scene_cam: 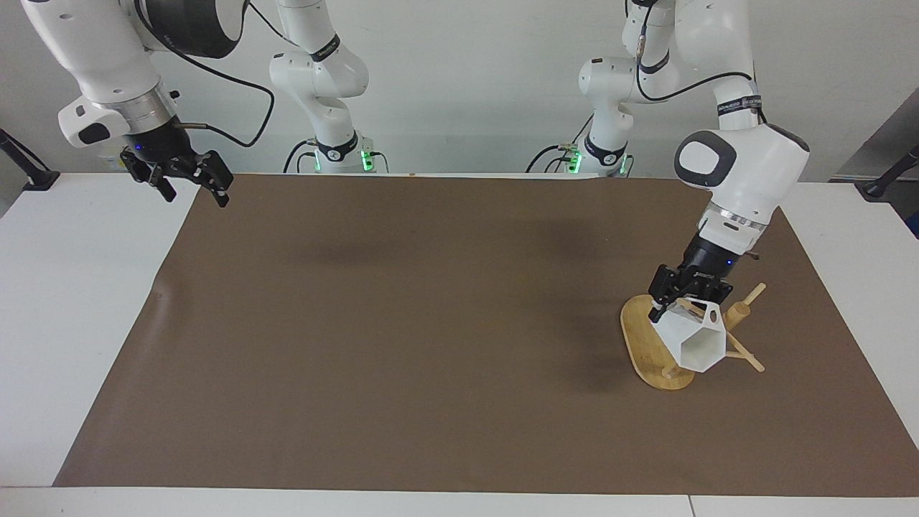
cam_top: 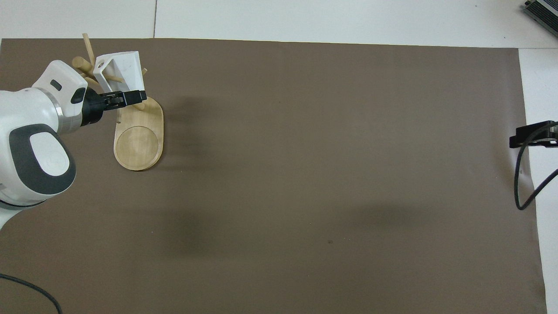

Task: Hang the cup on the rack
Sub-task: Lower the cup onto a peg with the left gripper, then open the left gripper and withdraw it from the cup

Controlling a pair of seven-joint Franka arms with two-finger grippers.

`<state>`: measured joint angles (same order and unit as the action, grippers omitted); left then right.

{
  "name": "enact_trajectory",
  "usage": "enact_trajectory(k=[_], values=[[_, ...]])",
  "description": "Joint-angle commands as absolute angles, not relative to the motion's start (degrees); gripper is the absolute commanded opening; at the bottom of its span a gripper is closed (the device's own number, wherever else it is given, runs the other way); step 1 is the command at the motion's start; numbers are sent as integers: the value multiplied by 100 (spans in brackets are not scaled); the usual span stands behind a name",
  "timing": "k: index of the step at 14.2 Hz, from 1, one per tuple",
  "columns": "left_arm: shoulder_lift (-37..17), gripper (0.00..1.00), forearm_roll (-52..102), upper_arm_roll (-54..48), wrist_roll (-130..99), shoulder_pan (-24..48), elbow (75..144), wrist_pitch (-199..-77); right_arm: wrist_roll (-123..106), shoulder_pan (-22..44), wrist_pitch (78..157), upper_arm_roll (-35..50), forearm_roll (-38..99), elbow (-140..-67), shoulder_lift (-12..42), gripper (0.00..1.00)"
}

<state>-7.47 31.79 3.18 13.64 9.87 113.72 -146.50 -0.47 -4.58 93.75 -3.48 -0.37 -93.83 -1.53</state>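
The left gripper is closed on the white cup, tilted against the bamboo rack below it. The cup is not yet hung and released. The right gripper waits open.

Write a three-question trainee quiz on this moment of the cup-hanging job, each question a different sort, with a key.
1. True or false: the left gripper is shut on the small white faceted cup.
2. Multiple choice: the held cup is over (A) the light bamboo mug rack with oval base and thin pegs, (B) the middle of the brown mat, (C) the white tabletop.
3. Fill in: the right gripper waits, jaws ____, just past the mat's edge at the right arm's end.

Key: 1 true; 2 A; 3 open.
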Motion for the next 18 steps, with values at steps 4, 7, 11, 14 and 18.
enact_trajectory(k=[4, 7, 11, 14, 18], values=[[-826, 77, 3032, 299, 976, 958, 11206, -14502, -114, -466, 9360, -369, 97, -9492, -255, 100], [-826, 100, 2988, 308, 967, 949, 11136, -14371, -114, -466, 9360, -369, 97, -9492, -255, 100], [-914, 100, 2533, 308, 932, 862, 10636, -13652, -114, -466, 9360, -369, 97, -9492, -255, 100], [-739, 100, 1962, 351, 870, 844, 10538, -13036, -114, -466, 9360, -369, 97, -9492, -255, 100], [-151, 100, 855, 387, 861, 844, 10529, -12000, -114, -466, 9360, -369, 97, -9492, -255, 100]])
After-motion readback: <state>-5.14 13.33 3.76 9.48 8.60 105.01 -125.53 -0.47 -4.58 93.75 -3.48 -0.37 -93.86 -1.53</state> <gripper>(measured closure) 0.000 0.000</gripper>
